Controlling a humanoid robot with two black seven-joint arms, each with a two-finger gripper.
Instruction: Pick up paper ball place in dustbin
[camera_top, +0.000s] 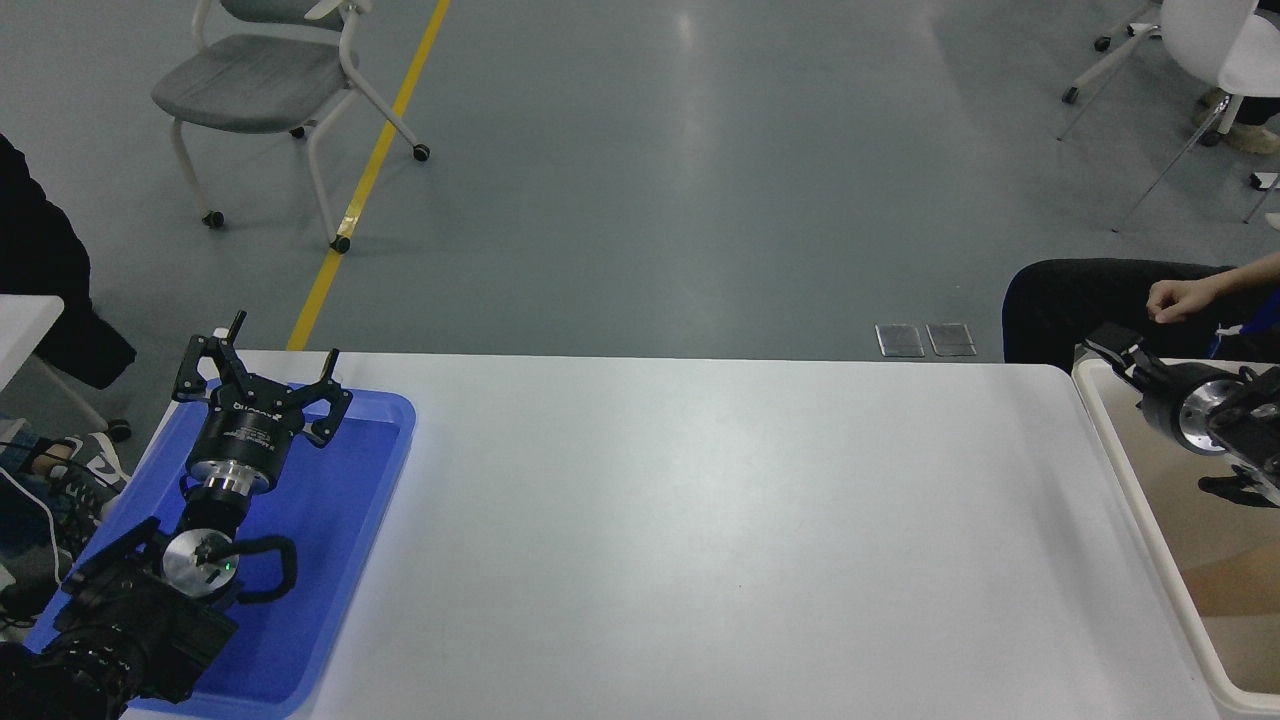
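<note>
While no paper ball shows: it may lie hidden in the dustbin (1100, 430) at the desk's right edge.
Right end effector (1110, 345): over the dustbin's far rim, grip unreadable.
Left end effector (262, 375): parked, spread, empty.

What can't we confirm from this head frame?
- Paper ball: not visible; the dustbin runs off the right edge, and the right arm covers part of its inside.
- Right gripper: motion-blurred above the dustbin's far-left corner; open or shut unclear.
- Seated person's hand: body cut by the right edge.
- Blue tray: left arm parked over it, left gripper open.
</note>
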